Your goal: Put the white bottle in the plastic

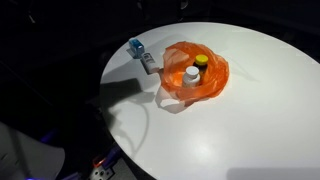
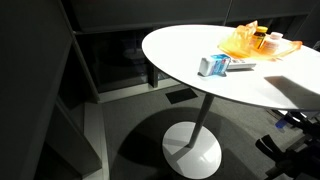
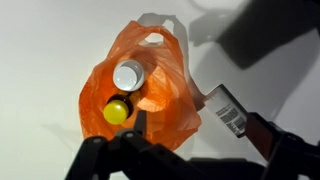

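The white bottle (image 3: 128, 75) with its white cap lies inside the orange plastic bag (image 3: 165, 100), next to a yellow-capped bottle (image 3: 117, 110). The bag lies open on the round white table, and shows in both exterior views (image 1: 212, 80) (image 2: 240, 42) with the white bottle (image 1: 190, 73) in it. My gripper (image 3: 195, 135) shows in the wrist view, as two dark fingers at the bottom edge. It hangs above the bag's near side, open and empty, touching nothing.
A blue and white box (image 1: 137, 47) (image 2: 213, 65) and a flat grey labelled pack (image 1: 148, 63) (image 3: 228, 108) lie on the table (image 1: 260, 120) beside the bag. The table's pedestal base (image 2: 192, 150) stands on a dark floor.
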{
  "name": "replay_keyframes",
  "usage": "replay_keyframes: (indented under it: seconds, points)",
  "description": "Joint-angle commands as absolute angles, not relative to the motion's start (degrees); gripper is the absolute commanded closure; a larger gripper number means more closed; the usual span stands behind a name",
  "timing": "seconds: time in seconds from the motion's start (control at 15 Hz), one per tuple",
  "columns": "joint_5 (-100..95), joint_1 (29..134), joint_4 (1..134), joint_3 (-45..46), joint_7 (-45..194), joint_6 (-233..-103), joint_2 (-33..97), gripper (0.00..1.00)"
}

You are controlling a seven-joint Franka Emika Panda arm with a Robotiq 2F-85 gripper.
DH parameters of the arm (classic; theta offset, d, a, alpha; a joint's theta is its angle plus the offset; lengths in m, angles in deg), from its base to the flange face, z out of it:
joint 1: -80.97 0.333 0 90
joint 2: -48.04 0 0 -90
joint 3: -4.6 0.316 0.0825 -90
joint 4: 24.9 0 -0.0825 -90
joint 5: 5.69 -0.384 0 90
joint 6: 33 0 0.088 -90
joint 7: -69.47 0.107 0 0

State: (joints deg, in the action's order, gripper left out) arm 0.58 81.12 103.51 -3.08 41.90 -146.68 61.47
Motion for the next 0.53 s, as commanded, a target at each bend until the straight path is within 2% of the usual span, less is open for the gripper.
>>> replay_keyframes:
  seconds: [0.0, 0.47]
  points:
    - [0.99, 82.49, 101.14, -1.40, 34.43, -143.91, 57.78, 0.00]
    - [3.14, 84.06, 102.73, 2.45, 20.46, -142.49, 55.16, 0.00]
